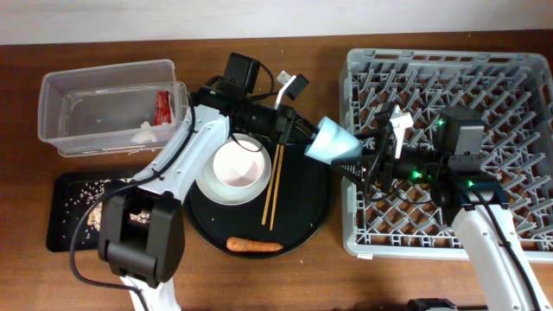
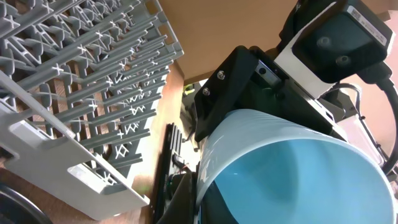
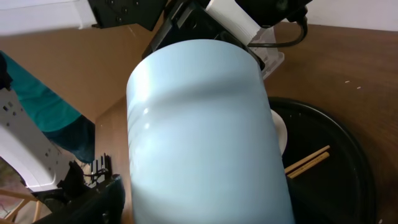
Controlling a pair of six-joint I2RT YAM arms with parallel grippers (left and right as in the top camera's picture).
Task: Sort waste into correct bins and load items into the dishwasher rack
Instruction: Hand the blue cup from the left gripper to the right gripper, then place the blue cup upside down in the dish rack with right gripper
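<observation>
Light blue cup (image 1: 333,141) hangs tilted beside the dishwasher rack (image 1: 484,78). Your outstretched left gripper (image 1: 304,135) pinches its rim. You can't tell whether the right gripper (image 1: 363,161), closing on it, grips.

A light blue cup (image 1: 333,141), tipped on its side, held aloft — just beside grey rack (image 1: 484,78)

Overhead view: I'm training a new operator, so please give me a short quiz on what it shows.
1. True or false: the carrot lies on the round black tray.
2. What is up between the left pincer and the right pincer? A bowl, B cup, C plate.
3. Fill in: the red wrapper lies in the clear ___.
Key: 1 true; 2 B; 3 tub.
</observation>
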